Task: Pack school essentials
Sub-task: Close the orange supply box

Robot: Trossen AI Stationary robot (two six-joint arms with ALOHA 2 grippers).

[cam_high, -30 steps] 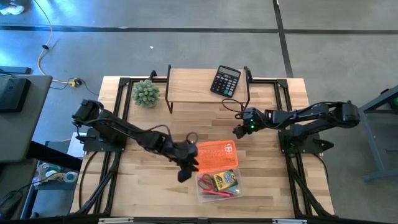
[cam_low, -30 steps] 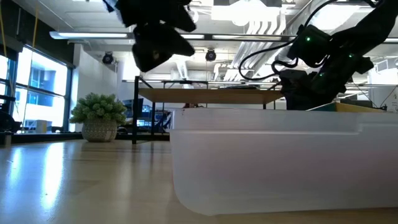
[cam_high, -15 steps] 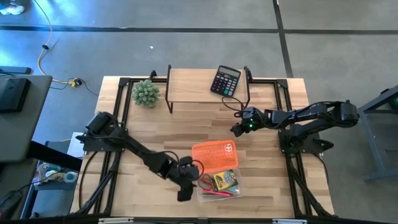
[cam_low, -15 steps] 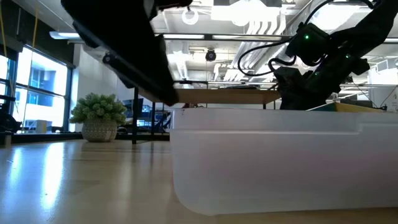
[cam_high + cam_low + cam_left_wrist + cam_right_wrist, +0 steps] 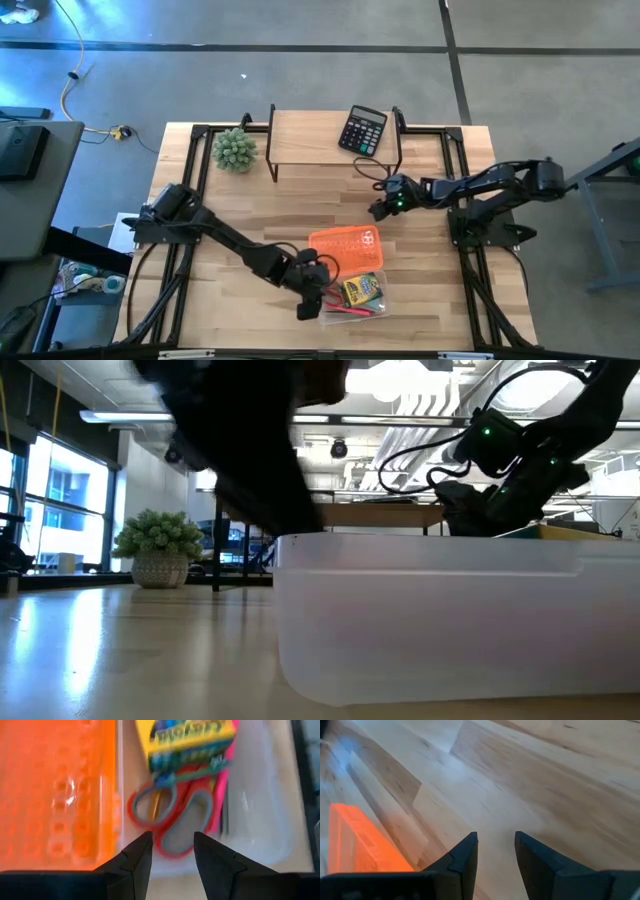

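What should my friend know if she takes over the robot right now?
Left hand: open, empty, over the clear box, pointing at the red-handled scissors.
Right hand: open, empty, above bare table, away from the box.
In the box: scissors, crayon pack, something pink.
Orange lid: open, beside the box.
Done: these things are in the box.
Left: probably shutting the lid.

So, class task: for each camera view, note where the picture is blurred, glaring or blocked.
Low view: the left arm is a dark blur against bright ceiling lights, and the clear box fills the foreground. Left wrist view: the crayon box and red-handled scissors are soft. Right wrist view: the tabletop streaks. High view: a bluish cast on the floor at left.
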